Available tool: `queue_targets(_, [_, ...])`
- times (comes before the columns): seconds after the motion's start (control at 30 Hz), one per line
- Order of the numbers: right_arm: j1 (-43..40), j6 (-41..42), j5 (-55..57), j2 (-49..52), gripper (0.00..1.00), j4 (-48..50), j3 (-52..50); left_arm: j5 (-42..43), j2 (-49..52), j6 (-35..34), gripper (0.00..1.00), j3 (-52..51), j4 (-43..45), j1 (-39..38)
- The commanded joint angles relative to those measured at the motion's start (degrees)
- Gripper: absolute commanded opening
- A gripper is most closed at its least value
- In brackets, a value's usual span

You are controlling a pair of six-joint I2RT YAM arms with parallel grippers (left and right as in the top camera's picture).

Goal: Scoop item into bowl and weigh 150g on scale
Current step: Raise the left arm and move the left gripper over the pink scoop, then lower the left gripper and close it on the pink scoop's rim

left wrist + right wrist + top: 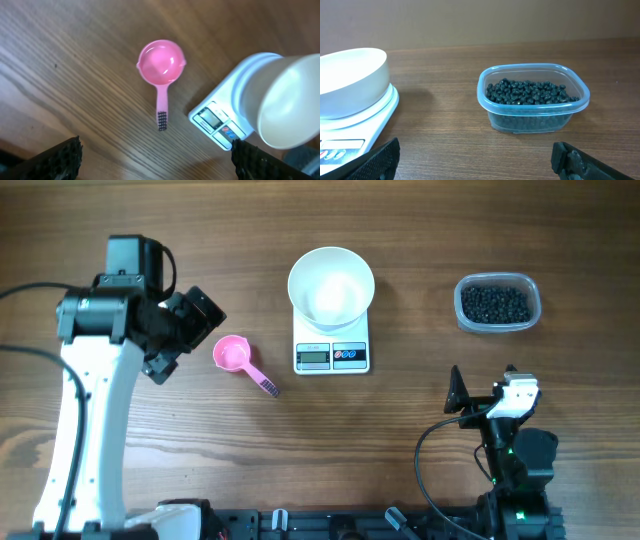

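Note:
The item, small black beans (495, 302) (530, 92), fills a clear plastic tub (464, 313) (535, 122) at the back right. An empty white bowl (331, 285) (290, 100) (350, 80) stands on the white scale (332, 356) (215, 122) (367, 125) in the middle. Left of the scale lies a pink scoop (238, 358) (161, 62), handle pointing toward the front. My left gripper (185, 335) (157, 162) hovers open just left of the scoop, holding nothing. Near the front edge, my right gripper (484, 388) (475, 157) is open and empty, facing the tub.
Bare wooden tabletop (400, 430) lies between the scale, the tub and the right gripper. Black cables (430, 470) run beside the right arm's base at the front edge.

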Motion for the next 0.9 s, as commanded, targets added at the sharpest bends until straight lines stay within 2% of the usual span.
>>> queue_targets(0.0, [-0.09,0.26,-0.90,0.24,1.00,0.15,-0.04,-1.18,3.15,-6.19,1.00,-0.66,-0.37,-0.22])
queue_targets(0.2, [-0.09,0.26,-0.90,0.24,1.00,0.15,-0.04,-1.36,3.48,-9.18,1.00,-9.25,5.29,-0.20])
queue_targets(0.43, [-0.07,0.28,-0.90,0.24,1.00,0.15,-0.04,-1.36,3.50,-10.97,0.92,-18.25,13.07,-0.20])
queue_targets(0.53, [-0.09,0.26,-0.90,0.24,1.00,0.15,-0.02,-1.36,3.50,-13.90,0.91,-21.40,14.99,-0.22])
queue_targets(0.87, [-0.09,0.26,-0.90,0.24,1.00,0.15,-0.04,-1.36,3.54,-18.25,0.94,-29.46,25.09,-0.22])
